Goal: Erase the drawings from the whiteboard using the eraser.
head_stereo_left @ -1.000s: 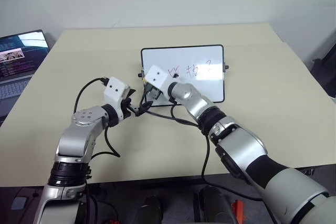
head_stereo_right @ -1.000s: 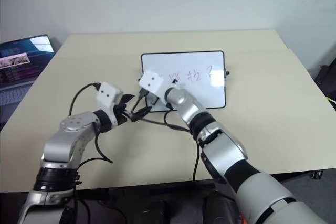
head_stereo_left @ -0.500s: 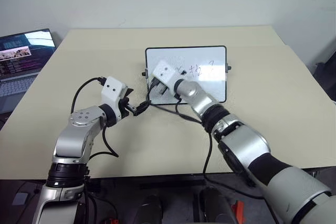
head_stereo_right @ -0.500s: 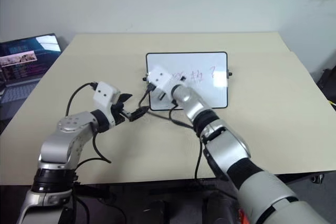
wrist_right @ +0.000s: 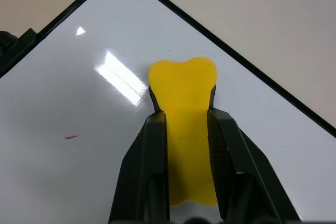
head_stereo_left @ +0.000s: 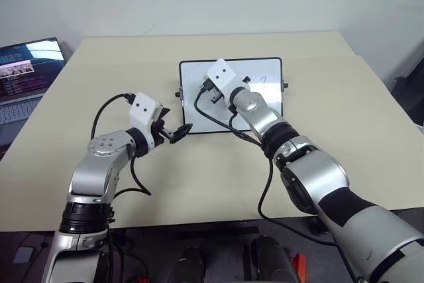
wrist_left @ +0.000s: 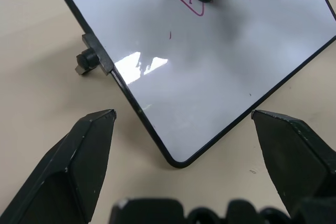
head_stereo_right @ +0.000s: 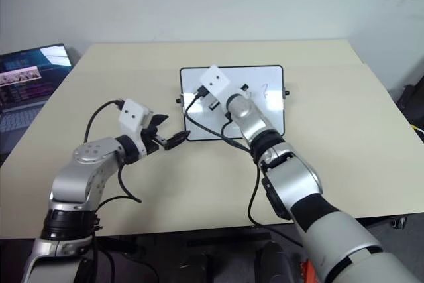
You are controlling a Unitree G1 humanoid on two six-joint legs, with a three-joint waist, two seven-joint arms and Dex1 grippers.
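**Operator:** From the head camera, I see the small glossy white whiteboard with its thin black frame point(head_stereo_left: 192, 97) propped up at a tilt toward the far edge of the beige table point(head_stereo_left: 331, 137), about midway between its side edges. My right gripper point(head_stereo_left: 213, 93) is over the board's upper left part; the left gripper point(head_stereo_left: 173, 132) hangs just off the board's near left corner.

**Observer:** What is the left one doing?

**Operator:** In the left wrist view its black fingers point(wrist_left: 79, 166) stand wide apart, holding nothing, with the board's corner between them but not touched. Reddish-purple marker drawings point(wrist_left: 191, 9) show on the board past that corner.

**Observer:** And the eraser?

**Operator:** In the right wrist view the small yellow block eraser point(wrist_right: 185, 108) is clamped between my right fingers point(wrist_right: 149, 150), its tip over the white surface close to the board's corner. It bulges out past the fingertips, so I judge it soft and light; the grip at its middle looks good, and I'd keep it there. One small purple fleck point(wrist_right: 71, 137) lies nearby.

**Observer:** Will the board slide?

**Operator:** I think so. It looks thin, stiff, light and slick. I'd pin it by the frame or a side knob point(wrist_left: 86, 62).
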